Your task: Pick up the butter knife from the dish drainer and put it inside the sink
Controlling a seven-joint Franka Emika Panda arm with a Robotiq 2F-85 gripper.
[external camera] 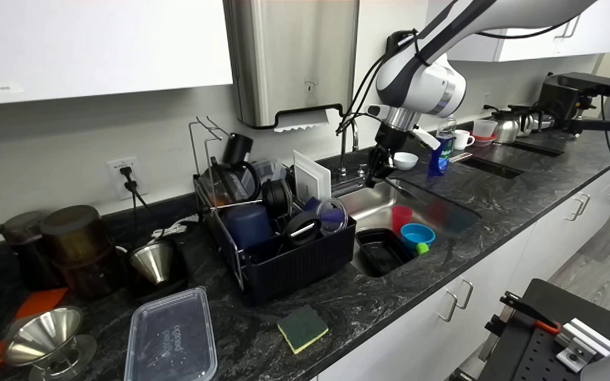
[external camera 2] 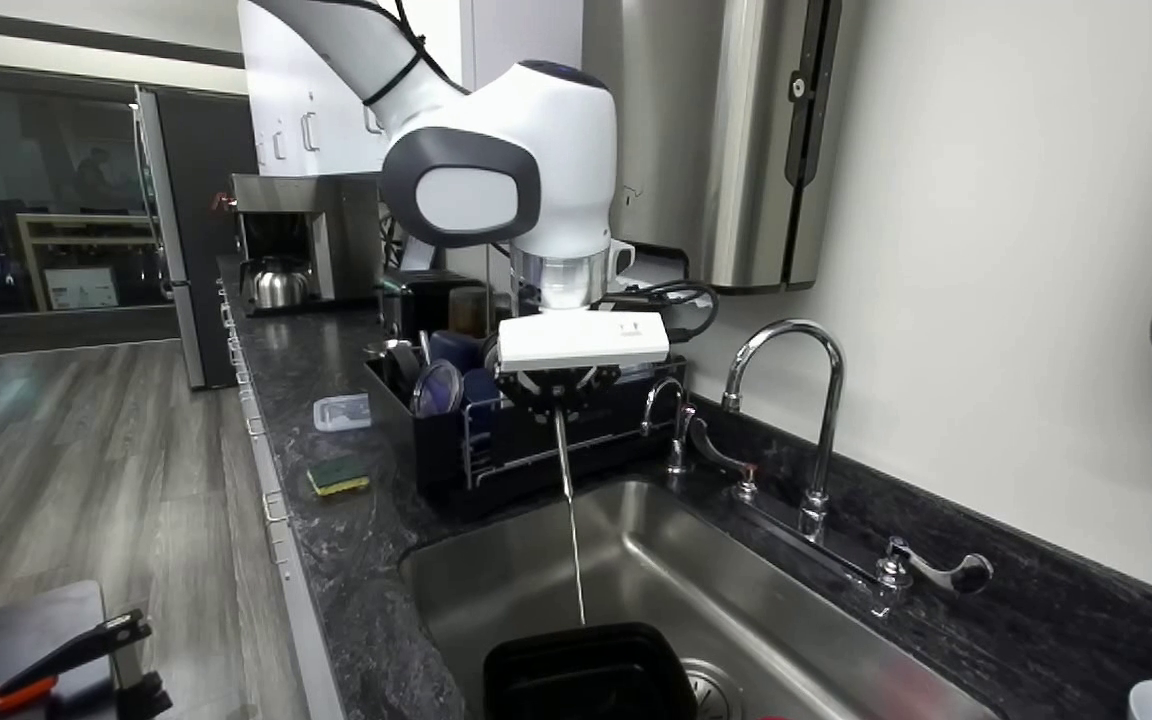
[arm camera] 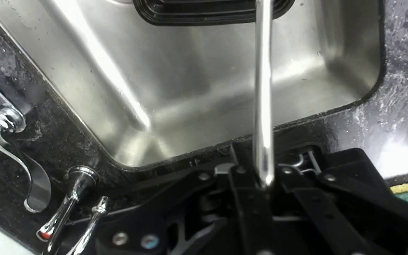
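Now we're placing; gripper [external camera 2: 557, 408] clamped on the likely knife [external camera 2: 569, 505], lower centre; next, lower it into the sink [external camera 2: 486, 575], release.

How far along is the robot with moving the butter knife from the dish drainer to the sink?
Done: the butter knife is out of the dish drainer. In hand: the gripper is closed on one end of it, and the other end points down over the sink. Left: probably lowering it and letting go; whether the tip touches anything, I can't tell.
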